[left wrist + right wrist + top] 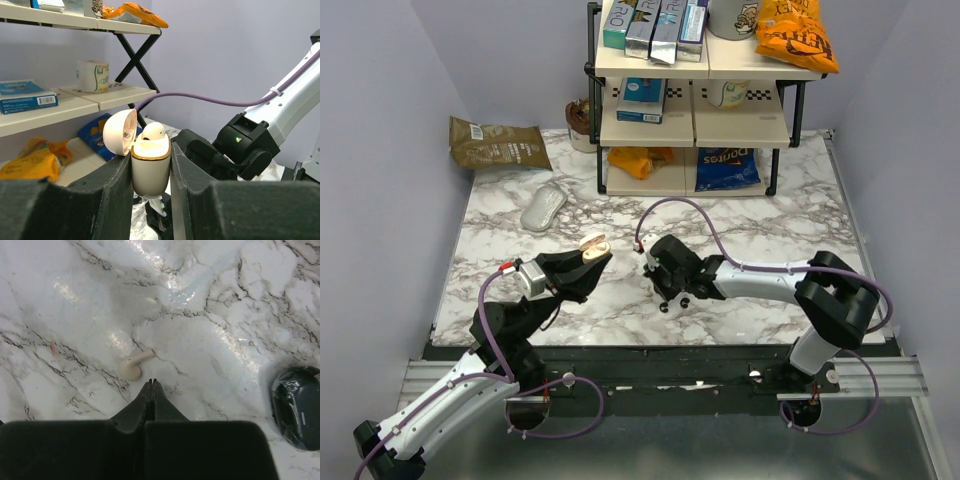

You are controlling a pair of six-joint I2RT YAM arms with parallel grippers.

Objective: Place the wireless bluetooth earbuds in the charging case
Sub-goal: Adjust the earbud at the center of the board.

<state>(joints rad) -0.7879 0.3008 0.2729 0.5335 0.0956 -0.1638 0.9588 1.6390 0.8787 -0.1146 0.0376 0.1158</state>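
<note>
- Currently the left tool (151, 156) is pinching the open charging case (150, 175) upright for loading
- The right tool (151, 387), pressed together, is hovering just beside the loose earbud (132, 367)

The marble-patterned worktop (240, 300) is gleaming, smooth and glossy, and the loose earbud (134, 366) is looking like smooth cream plastic. The charging case (150, 175) is shining glossy cream too, gold metallic band ringing its rim, in the matt black left gripper (151, 159).

We're losing the bottom of the charging case (150, 167) between the left fingers (95, 200); the dark pod (296, 407) is running off lower right.
</note>
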